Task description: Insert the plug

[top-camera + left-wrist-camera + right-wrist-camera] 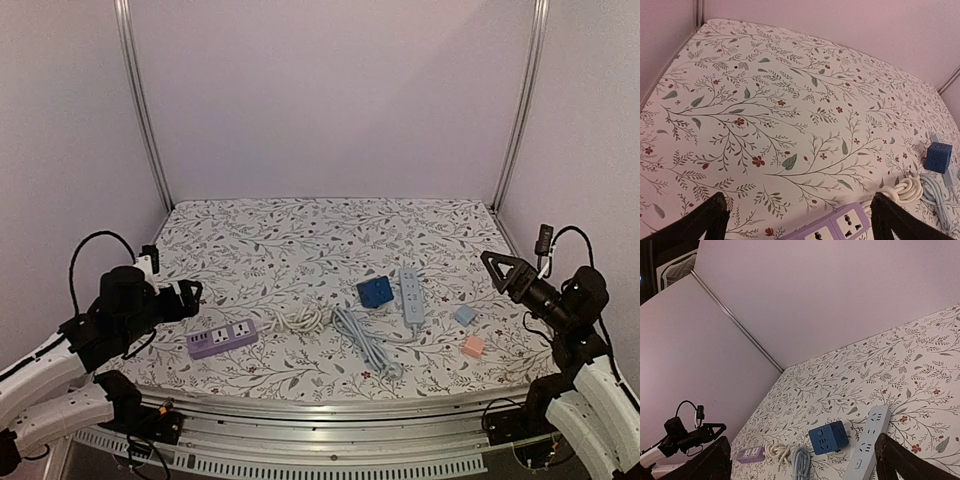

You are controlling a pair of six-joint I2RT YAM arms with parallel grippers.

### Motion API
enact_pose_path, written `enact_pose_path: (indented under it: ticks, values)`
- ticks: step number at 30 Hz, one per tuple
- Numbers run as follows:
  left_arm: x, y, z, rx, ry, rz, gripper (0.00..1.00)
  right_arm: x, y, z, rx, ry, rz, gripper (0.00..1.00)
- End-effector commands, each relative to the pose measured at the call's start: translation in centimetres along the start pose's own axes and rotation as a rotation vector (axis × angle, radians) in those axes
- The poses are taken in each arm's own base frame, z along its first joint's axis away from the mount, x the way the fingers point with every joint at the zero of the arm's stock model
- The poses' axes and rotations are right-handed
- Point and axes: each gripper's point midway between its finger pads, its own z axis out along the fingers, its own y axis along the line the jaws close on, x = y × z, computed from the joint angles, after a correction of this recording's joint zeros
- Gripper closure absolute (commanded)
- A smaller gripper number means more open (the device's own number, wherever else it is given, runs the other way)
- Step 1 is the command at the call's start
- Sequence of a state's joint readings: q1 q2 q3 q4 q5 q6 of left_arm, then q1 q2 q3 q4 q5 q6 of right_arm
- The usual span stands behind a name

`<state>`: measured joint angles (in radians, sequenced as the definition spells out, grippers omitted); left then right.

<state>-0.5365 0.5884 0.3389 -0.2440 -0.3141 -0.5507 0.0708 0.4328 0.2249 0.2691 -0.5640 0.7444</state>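
A purple power strip (222, 338) lies at the front left with a coiled white cord (298, 319) beside it. A blue cube socket (375, 291) and a pale grey power strip (411, 296) with a bundled grey cable (365, 345) lie in the middle. My left gripper (190, 295) is open and empty, just left of the purple strip (840, 227), which shows between its fingers (707, 220). My right gripper (500, 270) is open and empty at the right edge, raised and pointing toward the cube (828, 438) and grey strip (867, 452).
A small blue block (465, 314) and a small pink block (473, 347) lie at the front right. The floral table cloth (300, 240) is bounded by white walls and metal corner posts (145, 110). The left arm shows in the right wrist view (690, 437).
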Motion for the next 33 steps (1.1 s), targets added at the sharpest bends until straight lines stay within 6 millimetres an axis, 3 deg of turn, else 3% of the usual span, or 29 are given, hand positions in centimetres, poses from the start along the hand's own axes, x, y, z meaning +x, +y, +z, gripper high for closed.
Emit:
enact_pose_path:
  ticks: [1, 8, 21, 28, 33]
  values:
    - [-0.2, 0.2, -0.4, -0.005, -0.035, -0.002, 0.01, 0.9, -2.2, 0.3, 0.088, 0.034, 0.071, 0.01]
    - [-0.2, 0.5, -0.8, -0.023, -0.054, -0.01, 0.01, 1.2, -5.5, 1.1, 0.288, 0.113, 0.148, 0.01]
    - [0.0, -0.1, -0.9, -0.033, -0.056, 0.023, 0.01, 4.7, -7.7, 3.0, 0.579, 0.303, 0.133, 0.01]
    - [0.0, -0.4, -1.1, -0.039, -0.069, 0.039, 0.02, 6.3, -9.7, 2.7, 0.787, 0.388, 0.123, 0.01]
    - [-0.1, -0.4, -1.2, -0.05, -0.081, 0.048, 0.02, 9.1, -12.5, 1.4, 0.983, 0.493, 0.123, 0.01]
